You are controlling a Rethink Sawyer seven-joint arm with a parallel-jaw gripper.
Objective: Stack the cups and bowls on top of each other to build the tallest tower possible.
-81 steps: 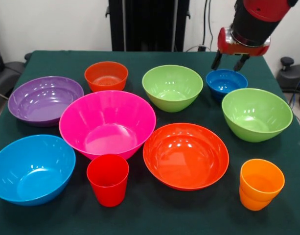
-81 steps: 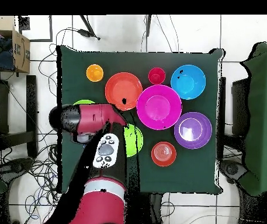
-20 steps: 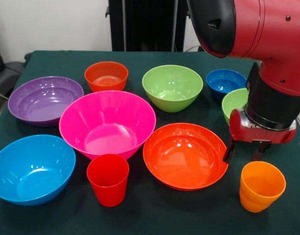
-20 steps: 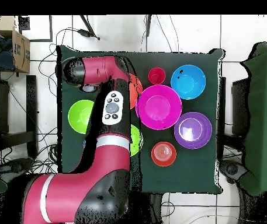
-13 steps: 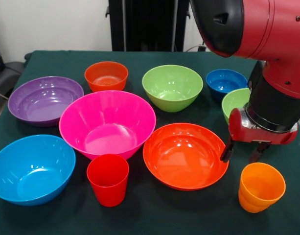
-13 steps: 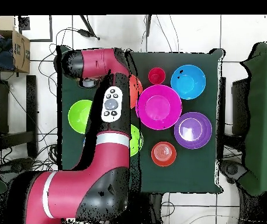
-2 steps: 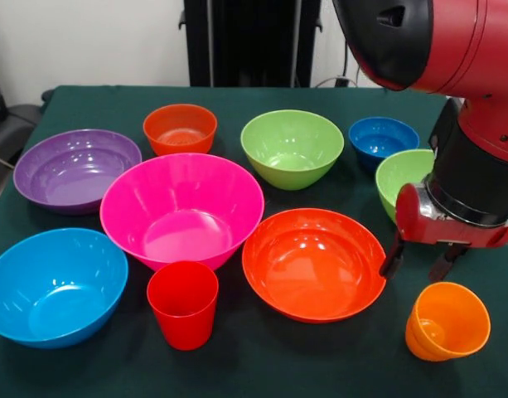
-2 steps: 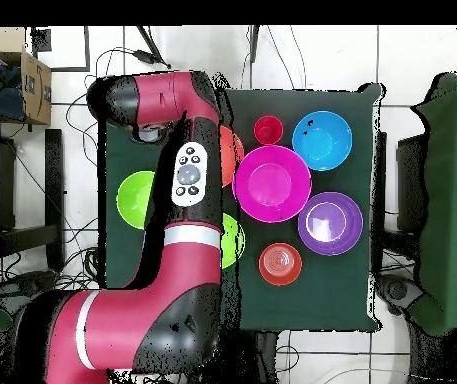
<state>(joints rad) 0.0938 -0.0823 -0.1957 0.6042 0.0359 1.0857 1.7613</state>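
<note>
Cups and bowls are being shown spread singly over the green-clothed table [image 7: 88,95], none of them stacked. The orange cup [image 7: 447,321] is leaning over at the near right corner in the front view, its mouth tipped up and toward the right, its glossy inside lit. The gripper [image 7: 420,261] is being held just above and behind it, its two dark fingers [image 7: 392,257] parted and empty, clasping nothing. The red cup [image 7: 182,303] is standing upright near the front edge, between the light blue bowl [image 7: 53,284] and the large orange-red bowl [image 7: 314,263]. The large pink bowl [image 7: 181,207] is sitting at the middle, with the purple bowl [image 7: 75,168] to its left and the small orange-red bowl [image 7: 180,128] behind it. One lime green bowl [image 7: 292,148] is sitting behind the large orange-red one; the second green bowl [image 7: 403,175] is being partly hidden by the arm [image 7: 461,91], and the small blue bowl [image 7: 382,137] is sitting beyond it.

Against half a second ago, the orange cup is being seen more tilted and shifted slightly rightward and lower, and the gripper has moved a little to the right. In the overhead view the arm [image 8: 187,190] is covering the table's left side, its head having swung further left; the pink bowl [image 8: 272,183] and its neighbours are lying unchanged.
</note>
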